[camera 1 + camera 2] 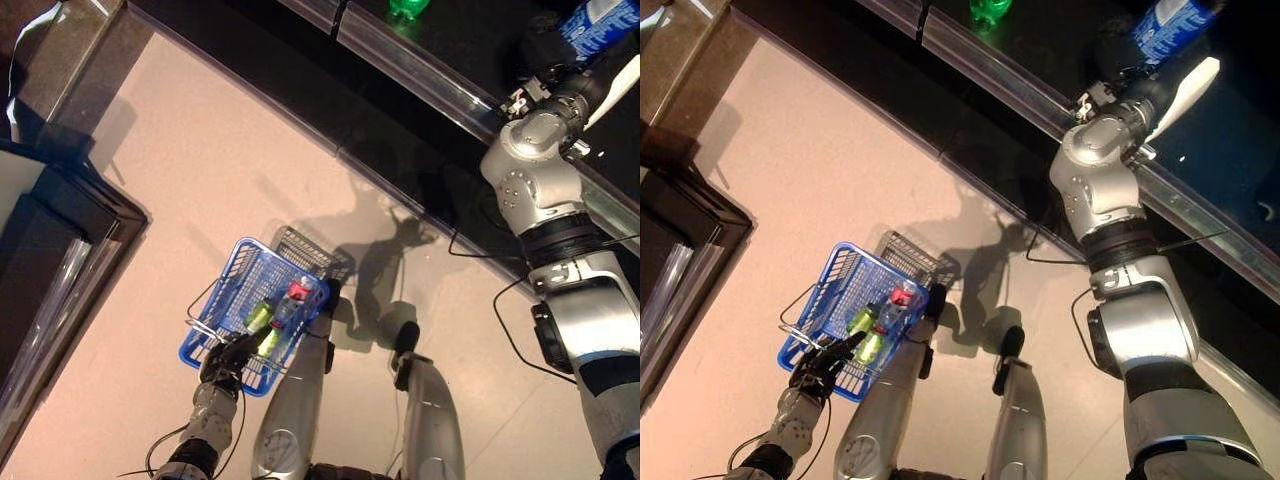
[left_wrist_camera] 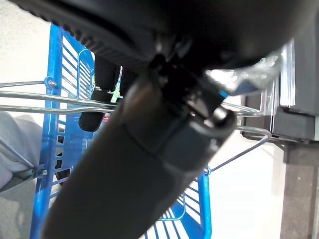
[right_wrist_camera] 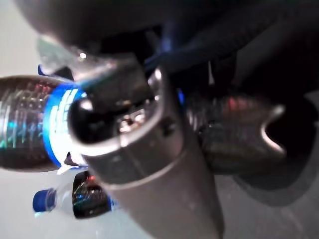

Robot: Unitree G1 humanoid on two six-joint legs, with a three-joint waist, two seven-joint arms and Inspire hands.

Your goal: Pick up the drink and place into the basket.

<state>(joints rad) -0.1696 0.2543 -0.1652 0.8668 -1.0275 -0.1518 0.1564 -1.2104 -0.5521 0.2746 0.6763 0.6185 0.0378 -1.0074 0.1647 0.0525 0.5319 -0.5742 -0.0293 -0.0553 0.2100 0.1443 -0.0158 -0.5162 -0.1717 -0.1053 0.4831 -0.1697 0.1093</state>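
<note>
In the left eye view we see our right arm stretched up to the dark shelf (image 1: 420,80), where the right hand (image 1: 548,48) is closing round a blue-labelled bottle (image 1: 600,22) lying across the top corner of the picture; a white thumb cover (image 1: 612,88) sticks out just below it. A green bottle (image 1: 408,8) stands further along the shelf, well apart from the hand. Low on the pale floor (image 1: 180,180) our left hand (image 1: 228,358) holds the wire handle of a blue basket (image 1: 230,290), and inside the basket lie a green bottle and a red-capped bottle (image 1: 292,300) side by side. In the right eye view we see the same scene: the right hand (image 1: 1120,60) closing about the blue-labelled bottle (image 1: 1168,22) at the shelf, and the left hand (image 1: 820,370) at the near rim of the basket (image 1: 835,285). In the left wrist view the dark bulk of the left hand (image 2: 149,149) fills most of the picture, its fingers curled over the thin wire handle (image 2: 45,102) above the blue basket wall (image 2: 55,59). In the right wrist view the right hand (image 3: 144,149) is closing on the bottle (image 3: 35,124), whose blue label shows beside the thumb, and a second blue-capped bottle (image 3: 70,199) lies on the shelf just beyond.
</note>
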